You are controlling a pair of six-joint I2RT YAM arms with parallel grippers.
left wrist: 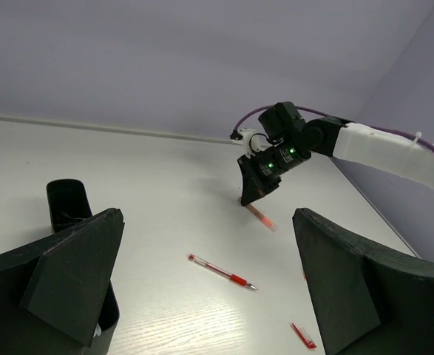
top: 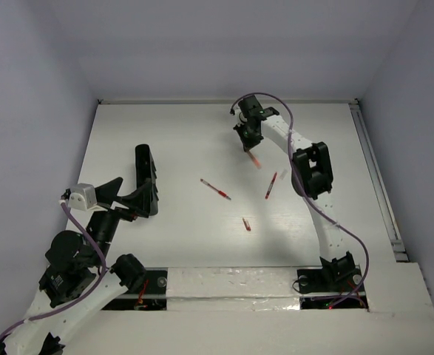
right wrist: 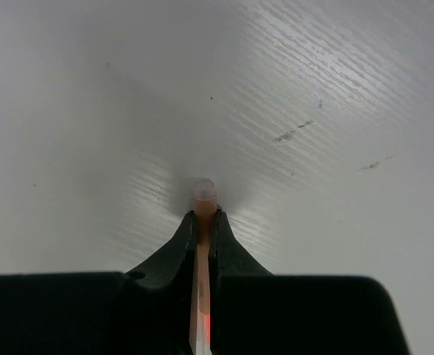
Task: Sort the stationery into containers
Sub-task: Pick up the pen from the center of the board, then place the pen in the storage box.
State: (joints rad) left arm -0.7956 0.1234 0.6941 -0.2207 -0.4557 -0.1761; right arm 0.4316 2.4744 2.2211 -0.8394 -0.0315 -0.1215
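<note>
My right gripper [right wrist: 203, 220] is shut on a thin red-and-white pen [right wrist: 204, 194], whose end pokes out past the fingertips close above the table. From above, that right gripper [top: 248, 143] hangs at the far middle of the table, and the held pen [top: 255, 161] slants down from it. In the left wrist view the same pen [left wrist: 262, 217] trails below the right gripper [left wrist: 256, 189]. My left gripper [left wrist: 208, 222] stands open with nothing between its fingers, next to the long black container [top: 144, 168]. A second red pen [top: 215, 189] lies mid-table.
A third red pen [top: 271, 186] lies to the right of the middle, beside the right arm. A tiny red piece [top: 246, 224] lies nearer the front, also seen as a red piece [left wrist: 303, 335] by my left gripper's right finger. The container's end [left wrist: 67, 201] shows behind the left finger.
</note>
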